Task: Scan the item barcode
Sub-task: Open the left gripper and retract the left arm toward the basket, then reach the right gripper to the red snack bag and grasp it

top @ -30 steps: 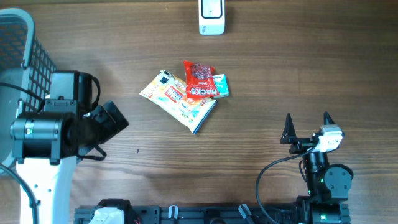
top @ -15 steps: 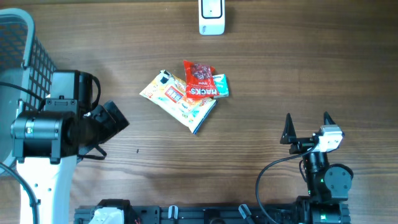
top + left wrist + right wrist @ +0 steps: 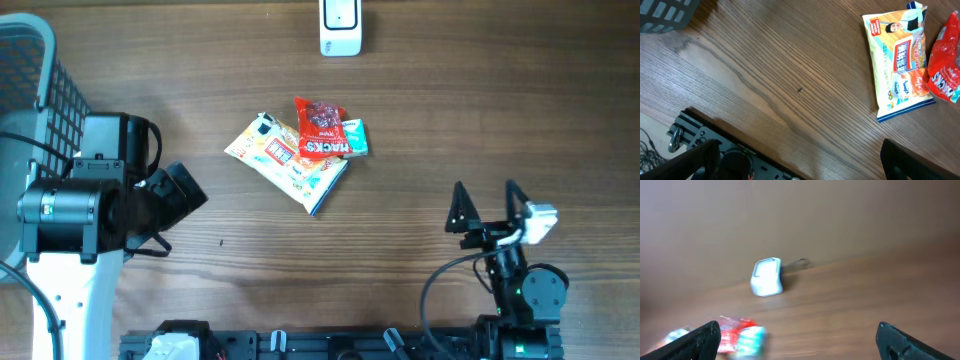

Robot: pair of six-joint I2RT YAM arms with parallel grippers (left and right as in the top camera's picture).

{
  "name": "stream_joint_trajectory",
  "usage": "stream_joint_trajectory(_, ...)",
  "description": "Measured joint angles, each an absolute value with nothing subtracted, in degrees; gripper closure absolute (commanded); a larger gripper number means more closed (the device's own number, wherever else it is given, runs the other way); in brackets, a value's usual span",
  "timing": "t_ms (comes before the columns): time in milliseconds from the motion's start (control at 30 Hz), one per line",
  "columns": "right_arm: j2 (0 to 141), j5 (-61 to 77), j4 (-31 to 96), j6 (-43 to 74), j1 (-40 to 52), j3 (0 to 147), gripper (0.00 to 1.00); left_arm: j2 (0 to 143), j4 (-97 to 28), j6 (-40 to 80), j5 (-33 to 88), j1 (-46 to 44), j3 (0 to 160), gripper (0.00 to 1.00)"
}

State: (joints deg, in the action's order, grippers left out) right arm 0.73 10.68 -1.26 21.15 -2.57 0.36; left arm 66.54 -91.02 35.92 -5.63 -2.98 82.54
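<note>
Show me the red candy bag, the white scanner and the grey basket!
red candy bag (image 3: pixel 320 117), overhead view, on its red upper part.
white scanner (image 3: pixel 340 30), overhead view, on the middle of its body.
grey basket (image 3: pixel 60 85), overhead view, on its mesh side wall.

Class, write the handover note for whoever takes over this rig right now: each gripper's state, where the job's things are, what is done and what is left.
Left gripper: open, empty, above bare table to the left of the items.
Right gripper: open, empty, near the front edge, to the right of the items.
Items: yellow-and-white packet mid-table, with the red Hacks packet overlapping its far side.
White scanner: at the far edge, apart from the items.
Done: nothing; both packets lie untouched.
Left: pick up a packet, find its barcode (none shows from here), and present it to the scanner.
</note>
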Motion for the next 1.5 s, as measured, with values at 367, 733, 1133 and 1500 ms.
stream_joint_trajectory(367, 0.80, 27.20, -9.15, 82.59, -2.57, 0.34, 0.00, 66.54, -91.07, 35.94, -5.56, -2.98, 82.54, 0.00)
stream_joint_trajectory(733, 8.93, 31.68, -16.62, 70.19, -2.57, 15.22, 0.00, 66.54, -91.00, 35.94, -5.43, -2.98, 82.43, 0.00)
stream_joint_trajectory(1133, 62.39, 48.21, 39.27, 26.28, 0.10, 63.26, 0.01, 66.54, -91.07, 35.94, -5.41, -2.98, 82.43, 0.00)
stream_joint_trajectory(1500, 92.66, 17.21, 59.07, 12.32, 26.72, 87.99, 0.00, 66.54, -91.05, 35.94, -5.39, -2.98, 82.43, 0.00)
